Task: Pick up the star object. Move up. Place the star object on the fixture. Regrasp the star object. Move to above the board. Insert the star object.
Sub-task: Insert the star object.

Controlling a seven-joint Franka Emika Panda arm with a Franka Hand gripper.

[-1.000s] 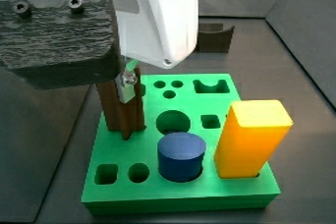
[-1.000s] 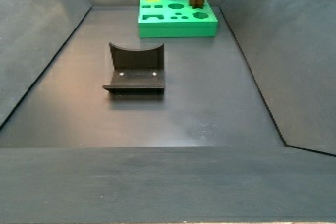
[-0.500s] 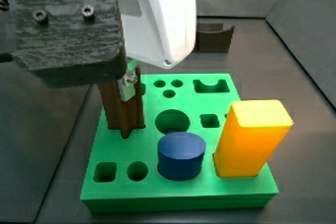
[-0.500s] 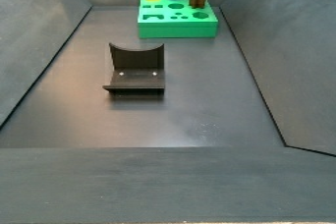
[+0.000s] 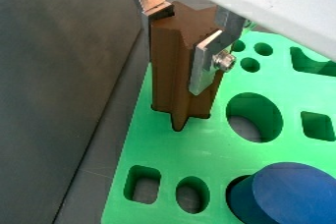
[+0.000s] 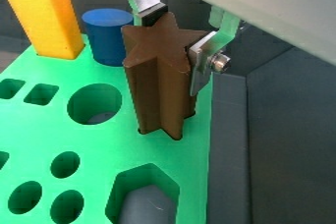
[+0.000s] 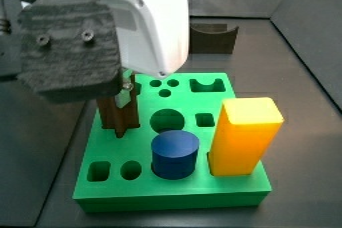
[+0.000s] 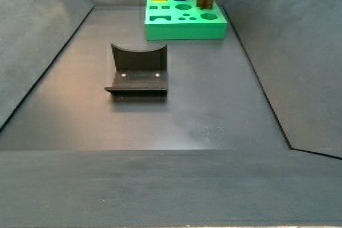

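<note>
Fingers of the gripper (image 5: pixel 184 33) sit on opposite sides of the star object (image 5: pixel 179 71), closed on it and holding it upright; in both wrist views I see the silver plates pressed flat against the brown wood, though the pads are hidden against it. The star's lower end meets the board (image 5: pixel 184 154) near one edge, and I cannot tell from either wrist view how deep it sits, because the prism covers the cut-out beneath it. In a side view the gripper (image 7: pixel 123 97) is mostly buried behind the large white and grey wrist housing, which also cuts off the top of the star object (image 7: pixel 120 115). From that side I can make out the board (image 7: pixel 127 150), with a blue cylinder (image 7: pixel 177 155) and a tall yellow block (image 7: pixel 245 135) standing in it, and several open holes. The fixture (image 7: pixel 214 35) shows only partly behind the arm, well apart from the board. In the far side view the fixture (image 8: pixel 136 70) stands alone mid-floor, while the board (image 8: pixel 183 20) is small at the back and the gripper is too tiny to read.
</note>
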